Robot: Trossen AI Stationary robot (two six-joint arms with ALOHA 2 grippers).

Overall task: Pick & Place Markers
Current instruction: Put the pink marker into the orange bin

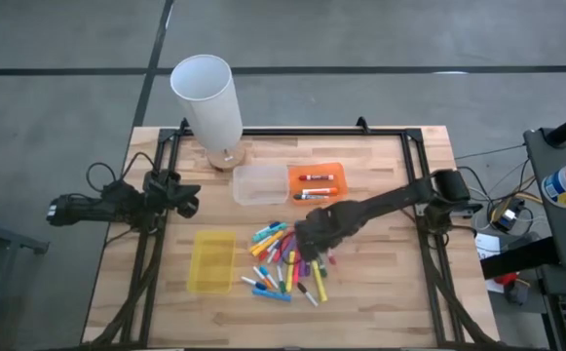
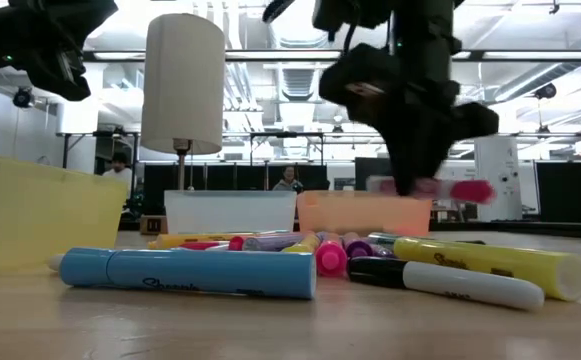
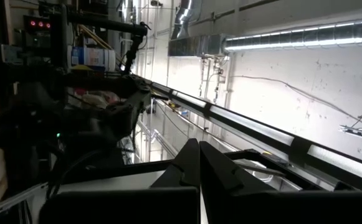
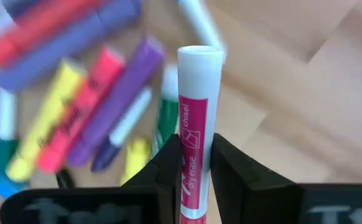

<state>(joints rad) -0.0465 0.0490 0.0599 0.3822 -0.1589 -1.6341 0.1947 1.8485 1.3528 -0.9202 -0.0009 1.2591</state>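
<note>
A heap of markers (image 1: 283, 263) in mixed colours lies on the wooden table near its middle. My right gripper (image 4: 196, 149) hangs above the heap's right side (image 1: 314, 239), shut on a pink-and-white marker (image 4: 199, 93). In the low view this marker (image 2: 450, 188) shows level below the dark gripper, above the markers lying on the table (image 2: 270, 265). Three markers lie in the orange tray (image 1: 317, 180). My left gripper (image 1: 190, 205) waits at the table's left edge, and its own wrist view shows it (image 3: 199, 165) shut on nothing. My right gripper pinches the pink-labelled barrel (image 4: 194, 134) of the marker between its two fingers. The fingers come from above, pointing down, and lie across the marker. The marker sits level, lifted clear of the heap and the table, and its white end (image 4: 200, 56) sticks out past the fingers.
A clear tray (image 1: 260, 185) stands left of the orange one, and a yellow tray (image 1: 211, 260) lies left of the heap. A tall white cylinder (image 1: 209, 97) on a round wooden base stands at the far left. Bare wood lies to the right of the heap.
</note>
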